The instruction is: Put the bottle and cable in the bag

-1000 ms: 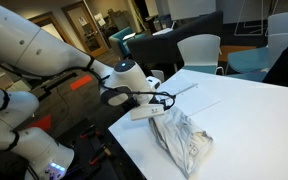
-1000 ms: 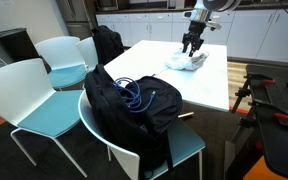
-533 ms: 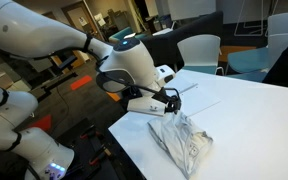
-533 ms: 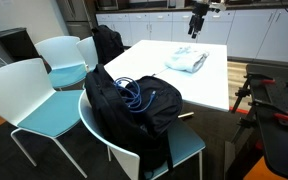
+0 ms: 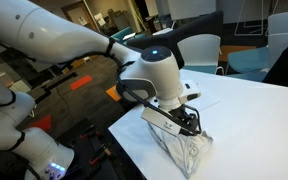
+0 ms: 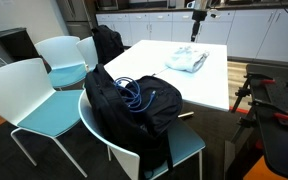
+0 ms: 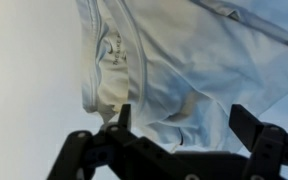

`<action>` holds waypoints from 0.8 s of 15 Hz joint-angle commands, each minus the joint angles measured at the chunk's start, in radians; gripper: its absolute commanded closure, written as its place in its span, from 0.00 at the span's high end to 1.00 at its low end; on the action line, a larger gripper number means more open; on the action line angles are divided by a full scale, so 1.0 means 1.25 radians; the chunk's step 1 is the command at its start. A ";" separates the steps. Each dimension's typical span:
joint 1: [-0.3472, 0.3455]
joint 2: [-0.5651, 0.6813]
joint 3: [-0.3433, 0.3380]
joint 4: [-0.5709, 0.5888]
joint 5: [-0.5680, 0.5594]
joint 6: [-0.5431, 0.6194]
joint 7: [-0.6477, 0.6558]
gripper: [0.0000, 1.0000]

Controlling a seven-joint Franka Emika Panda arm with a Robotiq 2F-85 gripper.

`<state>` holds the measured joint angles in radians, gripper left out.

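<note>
Wrist view | fingers (image 7: pixel 252 128) spread, empty, over pale fabric (image 7: pixel 184 60) | cable (image 6: pixel 136 92) on bag (image 6: pixel 106 108)

The gripper (image 7: pixel 181 128) points down — jaws wide apart — arm (image 5: pixel 69 40) outstretched.

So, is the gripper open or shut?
Open. In the wrist view the gripper has jaws wide apart, empty, above the pale cloth.
</note>
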<state>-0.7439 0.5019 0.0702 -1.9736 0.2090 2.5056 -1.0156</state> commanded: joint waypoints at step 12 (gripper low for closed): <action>-0.010 0.201 0.005 0.201 0.106 -0.010 0.020 0.58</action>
<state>-0.7422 0.7371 0.0638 -1.7560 0.3178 2.5058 -0.9921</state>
